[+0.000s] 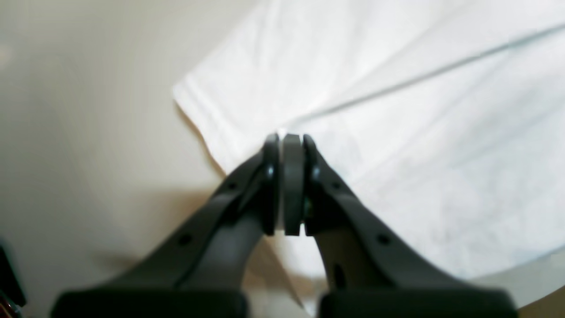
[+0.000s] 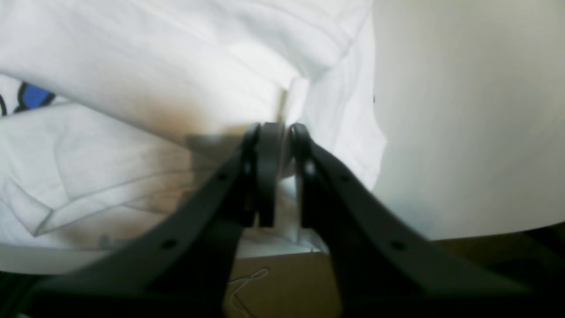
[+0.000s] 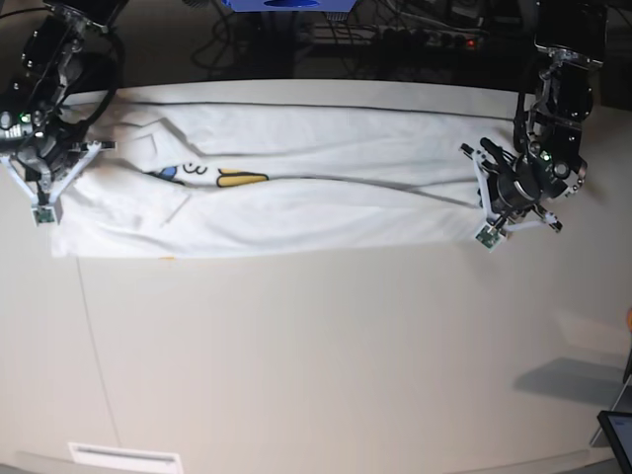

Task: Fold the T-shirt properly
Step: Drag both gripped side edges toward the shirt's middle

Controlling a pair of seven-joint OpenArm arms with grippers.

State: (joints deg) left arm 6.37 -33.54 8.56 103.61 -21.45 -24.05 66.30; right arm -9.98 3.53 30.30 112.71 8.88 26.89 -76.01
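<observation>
The T-shirt (image 3: 316, 207) lies as a long white band across the far part of the table (image 3: 326, 346), with bits of yellow and blue print (image 3: 237, 178) showing in a crease left of middle. My left gripper (image 1: 289, 137) is at the band's right end, shut on the T-shirt's (image 1: 397, 132) hemmed edge; a sliver of white shows between the pads. My right gripper (image 2: 282, 128) is at the left end, over bunched cloth (image 2: 154, 79). Its jaws stand slightly apart, with a strip of white cloth in the gap. A patch of blue print (image 2: 33, 95) shows at the left.
Cables and a power strip (image 3: 395, 30) run behind the table's far edge. A dark tablet-like object (image 3: 617, 430) sits at the near right corner, and a white label (image 3: 123, 457) lies near the front edge. Brown floor (image 2: 273, 282) shows past the table edge under the right gripper.
</observation>
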